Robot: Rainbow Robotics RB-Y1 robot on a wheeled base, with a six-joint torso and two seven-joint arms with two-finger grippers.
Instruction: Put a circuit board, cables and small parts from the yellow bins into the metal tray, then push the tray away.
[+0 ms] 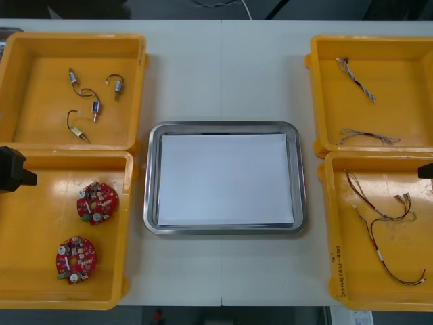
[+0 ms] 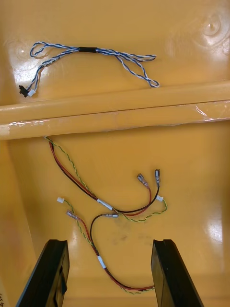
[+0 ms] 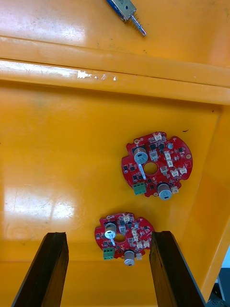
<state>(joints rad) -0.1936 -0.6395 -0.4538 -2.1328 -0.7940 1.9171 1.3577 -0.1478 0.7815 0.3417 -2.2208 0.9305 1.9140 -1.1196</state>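
Two open end effectors over the near bins, tray at the middle

A light counter [image 1: 223, 74] carries a metal tray [image 1: 151, 176], white inside, at its middle between four yellow bins [image 1: 40, 101]; dark floor lies beyond the far edge. The left far bin holds small metal parts [image 1: 95, 108] with black cables [image 1: 71, 118], the left near one two round red circuit boards [image 1: 97, 202], the right far one twisted blue and white cables [image 1: 356, 80], the right near one red and yellow cables [image 1: 379, 217]. From above, each arm is cut off at the picture's side, and the writing on the right near bin's rim is too small to read. The left end effector [image 3: 109, 235] hangs wide open over the boards, gripping nothing; the right end effector [image 2: 109, 242] hangs equally wide above the red and yellow cables, also unladen
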